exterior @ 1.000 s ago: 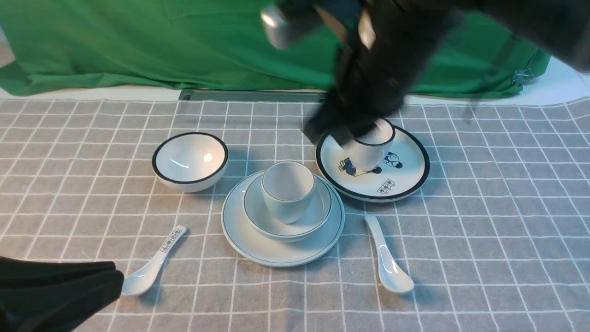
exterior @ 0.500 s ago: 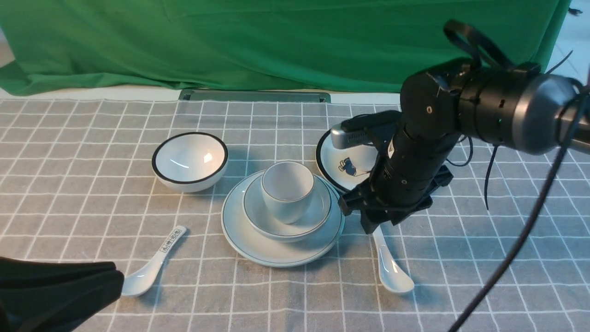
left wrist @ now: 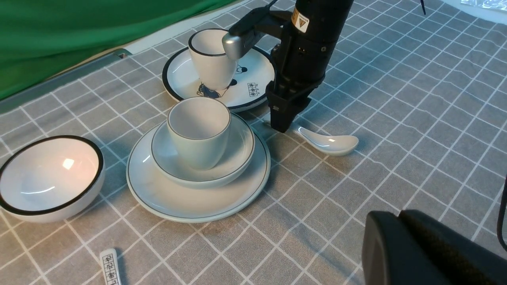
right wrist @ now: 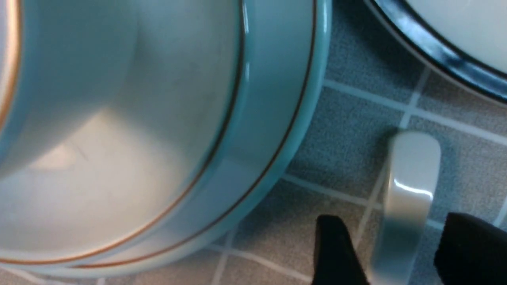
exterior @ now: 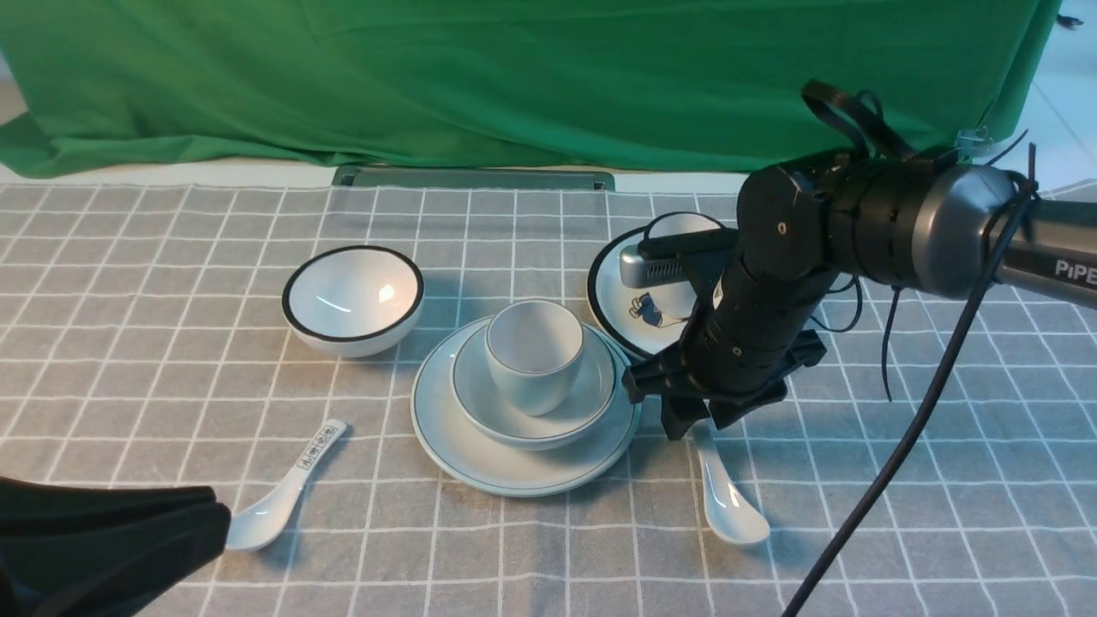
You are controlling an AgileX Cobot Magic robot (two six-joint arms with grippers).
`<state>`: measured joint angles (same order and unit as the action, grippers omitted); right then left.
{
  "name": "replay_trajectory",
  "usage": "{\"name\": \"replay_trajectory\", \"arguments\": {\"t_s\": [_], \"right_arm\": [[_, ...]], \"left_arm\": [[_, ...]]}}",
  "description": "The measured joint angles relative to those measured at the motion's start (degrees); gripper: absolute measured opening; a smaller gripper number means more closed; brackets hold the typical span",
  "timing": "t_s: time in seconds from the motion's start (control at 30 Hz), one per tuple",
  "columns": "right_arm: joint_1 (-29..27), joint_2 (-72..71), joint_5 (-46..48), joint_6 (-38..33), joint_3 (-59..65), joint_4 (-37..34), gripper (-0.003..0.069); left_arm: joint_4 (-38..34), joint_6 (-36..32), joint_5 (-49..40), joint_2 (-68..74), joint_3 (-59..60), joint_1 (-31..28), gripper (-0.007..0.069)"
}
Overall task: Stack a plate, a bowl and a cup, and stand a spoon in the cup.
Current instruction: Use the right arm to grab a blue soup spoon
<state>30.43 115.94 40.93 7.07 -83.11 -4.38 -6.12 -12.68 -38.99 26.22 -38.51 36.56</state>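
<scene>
The right hand (exterior: 698,426) is wide, with a finger each side of the spoon (exterior: 727,501). The spoon lies on the counter (exterior: 900,514) just beside the plate (exterior: 480,463). The hand should go low, then squeeze gently.

This is a robotics lab with a staged test bench, not a home dining room. A wrinkled green cloth (exterior: 514,77) hangs as a backdrop across the far side, held by a metal clip (exterior: 970,137) at its right end, above a strip of white tabletop (exterior: 171,171). A black robot arm (exterior: 857,231) trailing loose cables (exterior: 897,446) reaches in from the right over a grey checked tablecloth (exterior: 943,514), where white dishes (exterior: 353,296) lie like props.
</scene>
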Motion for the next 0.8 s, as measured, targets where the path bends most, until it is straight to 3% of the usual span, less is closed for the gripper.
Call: {"name": "replay_trajectory", "arguments": {"t_s": [0.37, 0.47, 0.5, 0.53, 0.8], "right_arm": [[-0.49, 2.7, -1.04, -0.47, -0.05, -0.01, 0.0379], [-0.54, 2.7, -0.13, -2.75, -0.05, 0.48, 0.0254], [-0.54, 2.7, 0.05, -3.02, -0.05, 0.47, 0.0242], [-0.54, 2.7, 0.79, -4.69, -0.05, 0.59, 0.0158], [0.8, -3.18, 7.1, -8.17, 0.54, 0.5, 0.0169]], "left_arm": [[0.0, -0.25, 0.0, 0.0, 0.0, 0.0, 0.0009], [0.0, -0.41, 0.0, 0.0, 0.0, 0.0, 0.0009], [0.0, -0.45, 0.0, 0.0, 0.0, 0.0, 0.0009], [0.0, -0.76, 0.0, 0.0, 0.0, 0.0, 0.0009], [0.0, -1.13, -0.05, 0.0, 0.0, 0.0, 0.0009]]}}
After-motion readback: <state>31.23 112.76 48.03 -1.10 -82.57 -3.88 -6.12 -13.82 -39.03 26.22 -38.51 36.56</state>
